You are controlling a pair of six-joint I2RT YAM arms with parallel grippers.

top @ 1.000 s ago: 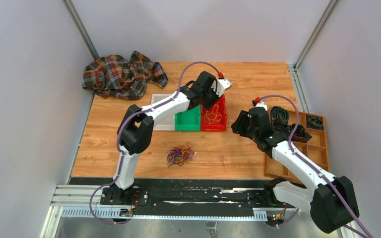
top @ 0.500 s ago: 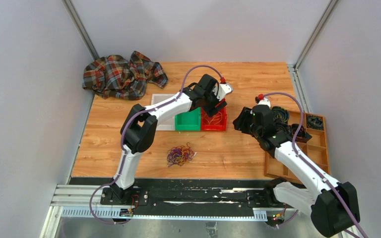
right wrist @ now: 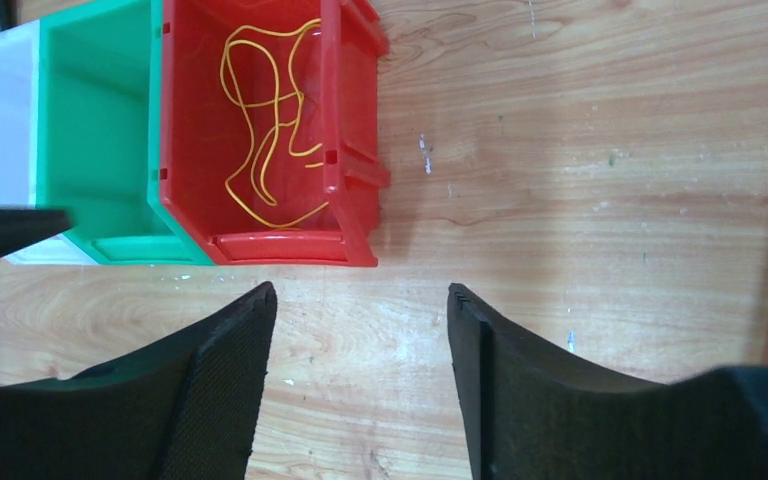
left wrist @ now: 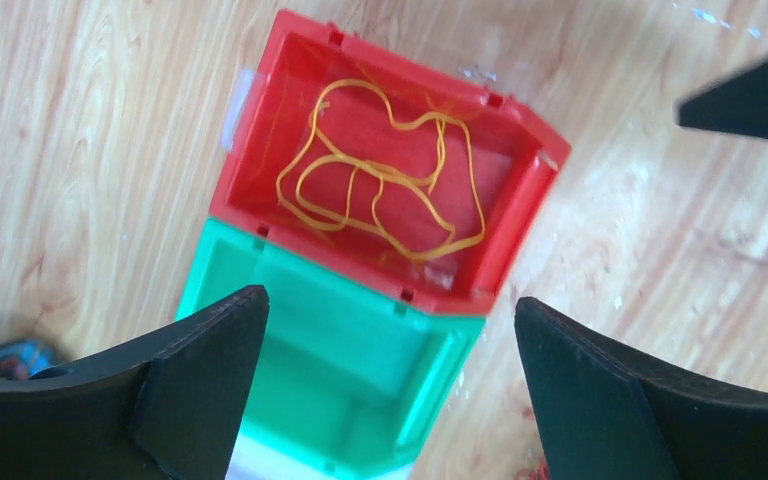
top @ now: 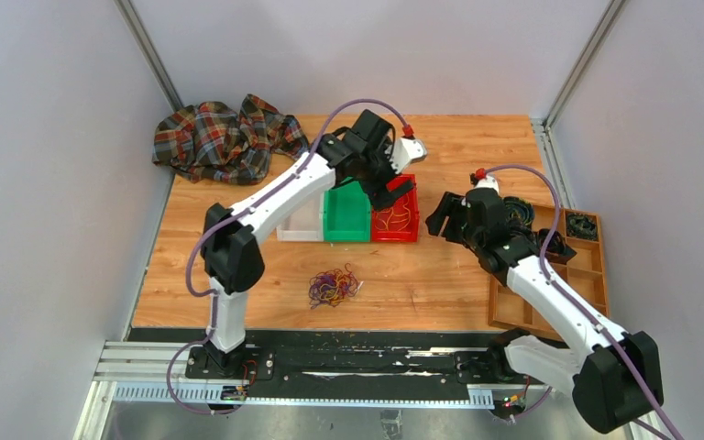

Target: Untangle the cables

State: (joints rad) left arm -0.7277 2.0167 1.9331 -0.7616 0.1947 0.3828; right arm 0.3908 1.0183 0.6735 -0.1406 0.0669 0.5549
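Cables in yellow-orange [left wrist: 375, 195] are contained in the red bin [left wrist: 520, 215], apart from the tangle [top: 333, 286], with left hand [left wrist: 390, 305] and right hand [right wrist: 360, 295] spread.

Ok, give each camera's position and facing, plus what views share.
Top external: fixed above and behind the bases, looking down on the table; left arm and right arm show.
Left wrist: on the left arm, looking down into red bin and green bin; open jaws frame bottom.
Right wrist: looking down at those bins; open jaws below.
Shared: yellow cable in the red bin.
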